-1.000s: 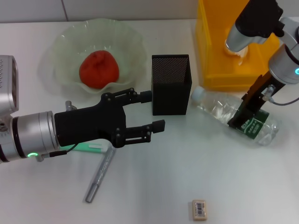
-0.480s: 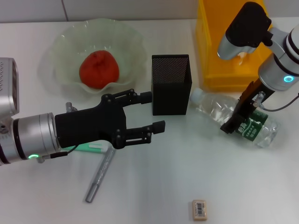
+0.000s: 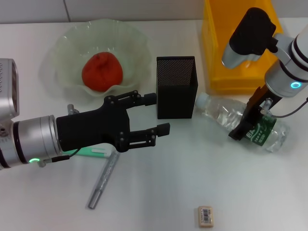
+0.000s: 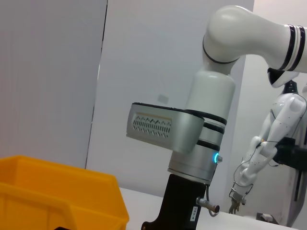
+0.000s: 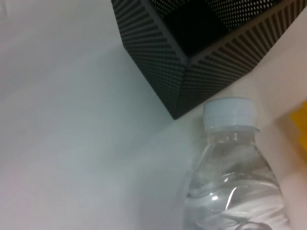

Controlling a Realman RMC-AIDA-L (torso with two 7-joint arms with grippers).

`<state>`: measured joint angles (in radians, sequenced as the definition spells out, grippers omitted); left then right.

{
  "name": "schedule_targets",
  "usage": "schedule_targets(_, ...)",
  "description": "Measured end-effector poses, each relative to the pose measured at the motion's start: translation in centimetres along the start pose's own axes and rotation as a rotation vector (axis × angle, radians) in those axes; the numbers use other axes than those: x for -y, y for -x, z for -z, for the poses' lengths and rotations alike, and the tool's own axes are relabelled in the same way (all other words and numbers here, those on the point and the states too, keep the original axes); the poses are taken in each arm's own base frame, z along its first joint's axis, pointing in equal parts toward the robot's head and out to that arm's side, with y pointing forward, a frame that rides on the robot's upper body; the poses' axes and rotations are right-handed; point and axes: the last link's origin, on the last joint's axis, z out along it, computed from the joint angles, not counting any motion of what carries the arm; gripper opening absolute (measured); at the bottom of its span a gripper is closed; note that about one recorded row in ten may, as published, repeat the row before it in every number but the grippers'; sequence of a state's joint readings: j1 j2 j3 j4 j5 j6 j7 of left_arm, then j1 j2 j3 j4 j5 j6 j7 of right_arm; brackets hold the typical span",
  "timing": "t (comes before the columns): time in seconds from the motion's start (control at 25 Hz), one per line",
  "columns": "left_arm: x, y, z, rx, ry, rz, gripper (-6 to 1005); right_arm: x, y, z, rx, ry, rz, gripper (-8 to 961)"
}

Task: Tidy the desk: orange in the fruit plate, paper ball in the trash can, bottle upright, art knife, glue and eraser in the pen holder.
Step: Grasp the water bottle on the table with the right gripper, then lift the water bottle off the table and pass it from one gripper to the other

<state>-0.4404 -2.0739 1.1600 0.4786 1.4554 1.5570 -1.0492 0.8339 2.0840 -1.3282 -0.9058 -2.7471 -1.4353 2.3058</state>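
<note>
Over on the right side of the desk, the right gripper [image 3: 252, 126] has come down over the lying bottle [image 3: 243, 121] and now straddles it, though from where I stand I cannot tell whether the fingers have closed on it. The bottle still lies as it was, its cap near the pen holder [image 3: 176, 86], so I'd judge the standing-up step is starting. The left gripper [image 3: 153, 114] has not moved: it hangs spread wide and empty above the table, just beside the holder. Counting up: one orange [image 3: 101, 71], already in the one fruit plate [image 3: 67, 48]; one yellow trash can [image 3: 216, 57]; one eraser [image 3: 205, 215] near the front edge; one grey pen-like tool [image 3: 102, 180]; one green stick [image 3: 94, 151] half hidden under the left arm.
</note>
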Motion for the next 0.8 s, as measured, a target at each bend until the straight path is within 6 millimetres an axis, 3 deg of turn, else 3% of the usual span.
schedule_targets(0.4,0.1,-0.1,0.0,-0.003,-0.001,-0.002,717,0.1,-0.9,0.2,0.045,-0.021,-0.018,800)
schedule_targets(0.8,0.3,-0.4,-0.1,-0.021,-0.015,-0.005,714,-1.5,-4.3,1.9,0.230,-0.010,-0.050,790)
